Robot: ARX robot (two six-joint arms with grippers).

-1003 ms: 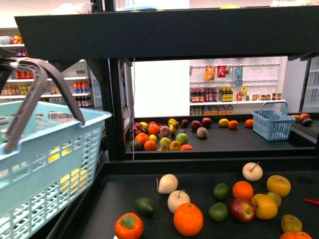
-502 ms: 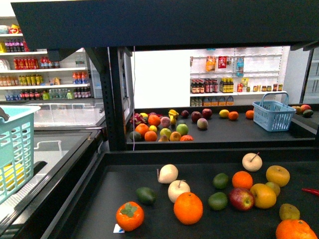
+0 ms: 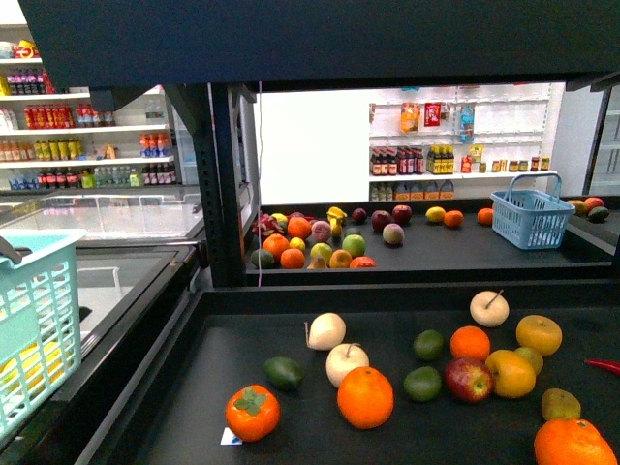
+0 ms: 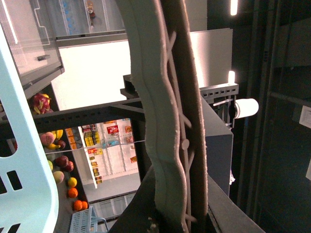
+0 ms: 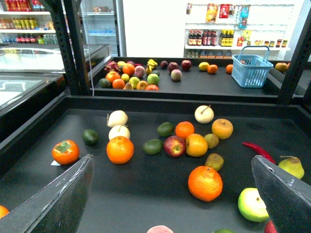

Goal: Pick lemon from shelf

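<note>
On the near counter [image 3: 194,387] of the black shelf [image 3: 225,194], the lemon [image 3: 511,374] is seen towards the right side, an oval yellow fruit shading to orange, touching a red apple [image 3: 469,380] on its left and lying just in front of an orange [image 3: 471,343]. A rounder golden fruit [image 3: 539,334] is set just behind it to the right. In the right wrist view the lemon [image 5: 196,144] is found in the same cluster, well ahead of the right end effector [image 5: 170,194], whose two dark fingers [image 5: 58,199] are spread wide apart at either edge of the picture with nothing held between them. The right end effector is poised above the counter, with a large orange [image 5: 205,183] nearest to it. The left end effector [image 4: 175,216] is shown in the left wrist view closed around the grey handle [image 4: 165,97] of a pale blue basket [image 4: 24,160], the handle running up between its dark fingers. In the front view only the corner of that basket [image 3: 29,329] is visible at the far left edge, beside the shelf, and neither arm is seen there
</note>
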